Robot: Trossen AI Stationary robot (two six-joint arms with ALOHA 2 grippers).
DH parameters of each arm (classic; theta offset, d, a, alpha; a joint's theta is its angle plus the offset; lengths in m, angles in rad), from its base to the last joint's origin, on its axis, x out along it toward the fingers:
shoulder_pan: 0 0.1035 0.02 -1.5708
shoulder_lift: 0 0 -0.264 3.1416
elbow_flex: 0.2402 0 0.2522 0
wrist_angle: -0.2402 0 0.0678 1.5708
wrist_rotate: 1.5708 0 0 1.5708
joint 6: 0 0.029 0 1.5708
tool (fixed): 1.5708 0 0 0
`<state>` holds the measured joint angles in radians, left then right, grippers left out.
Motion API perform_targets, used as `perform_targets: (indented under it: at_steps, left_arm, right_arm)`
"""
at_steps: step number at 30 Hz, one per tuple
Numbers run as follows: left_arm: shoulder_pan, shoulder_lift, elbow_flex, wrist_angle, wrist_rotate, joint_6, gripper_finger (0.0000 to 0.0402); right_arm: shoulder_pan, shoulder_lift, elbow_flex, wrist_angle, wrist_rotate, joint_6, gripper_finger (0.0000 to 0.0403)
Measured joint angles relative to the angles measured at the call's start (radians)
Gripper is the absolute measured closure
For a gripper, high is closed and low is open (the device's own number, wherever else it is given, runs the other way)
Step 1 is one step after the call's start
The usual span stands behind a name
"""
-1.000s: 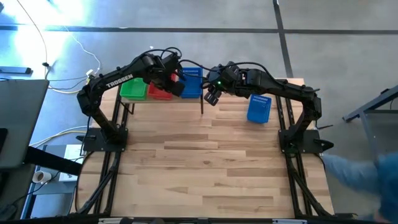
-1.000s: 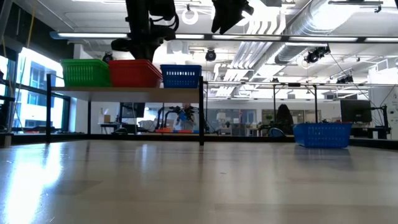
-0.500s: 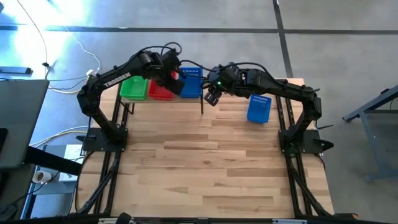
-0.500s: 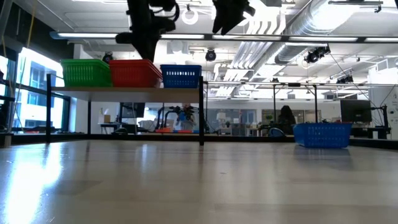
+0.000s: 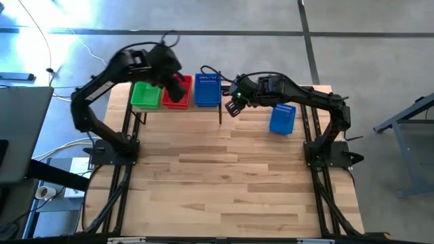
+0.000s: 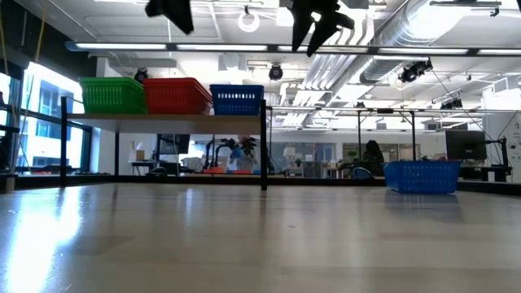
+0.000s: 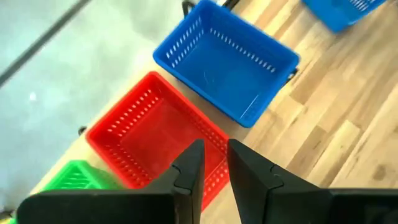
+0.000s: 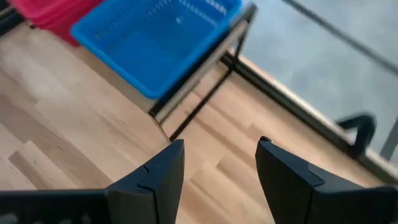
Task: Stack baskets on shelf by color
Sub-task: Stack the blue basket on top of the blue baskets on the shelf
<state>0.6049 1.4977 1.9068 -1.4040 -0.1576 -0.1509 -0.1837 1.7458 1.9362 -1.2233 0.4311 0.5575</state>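
three basket stacks on shelf, one blue basket loose on the table, both arms up and empty.

shelf (image 6: 163, 116) holds green baskets (image 5: 144, 96), red baskets (image 5: 178, 95) and blue baskets (image 5: 207, 90) side by side in that order, blue at the post end. lone blue basket (image 5: 282, 118) sits on the table (image 5: 224, 176), well apart from the shelf, near the right arm. left gripper (image 7: 210, 163) hangs above the red baskets, jaws narrow, holding nothing. right gripper (image 8: 216, 163) is just beside the shelf's blue end, jaws wide, empty.
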Motion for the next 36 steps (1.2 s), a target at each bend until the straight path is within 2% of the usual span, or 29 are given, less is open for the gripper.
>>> perform_targets:
  at_steps: [7, 12, 17, 21, 30, 36]
  left_arm:
    - [-0.037, -0.160, -0.048, -0.007, 0.003, 0.039, 0.0339]
    - [-0.065, -0.305, -0.186, 0.036, 0.003, 0.023, 0.0339]
    - [-0.095, -0.432, -0.328, 0.071, 0.003, 0.018, 0.0339]
    - [-0.116, -0.519, -0.421, 0.102, 0.003, -0.003, 0.0339]
    - [-0.137, -0.683, -0.621, 0.326, 0.044, -0.012, 0.0339]
    - [-0.137, -0.719, -0.698, 0.458, 0.042, 0.037, 0.0339]
  right_arm:
    - [0.000, 0.008, -0.001, -0.122, -0.002, 0.231, 0.0220]
    - [0.000, 0.011, -0.039, -0.220, -0.003, 0.364, 0.0220]
    - [0.000, 0.008, -0.144, -0.279, -0.019, 0.463, 0.0220]
    - [-0.004, 0.008, -0.232, -0.292, -0.027, 0.504, 0.0220]
    - [-0.077, -0.023, -0.437, -0.280, -0.105, 0.543, 0.0220]
    - [-0.162, -0.112, -0.592, -0.114, -0.137, 0.526, 0.0220]
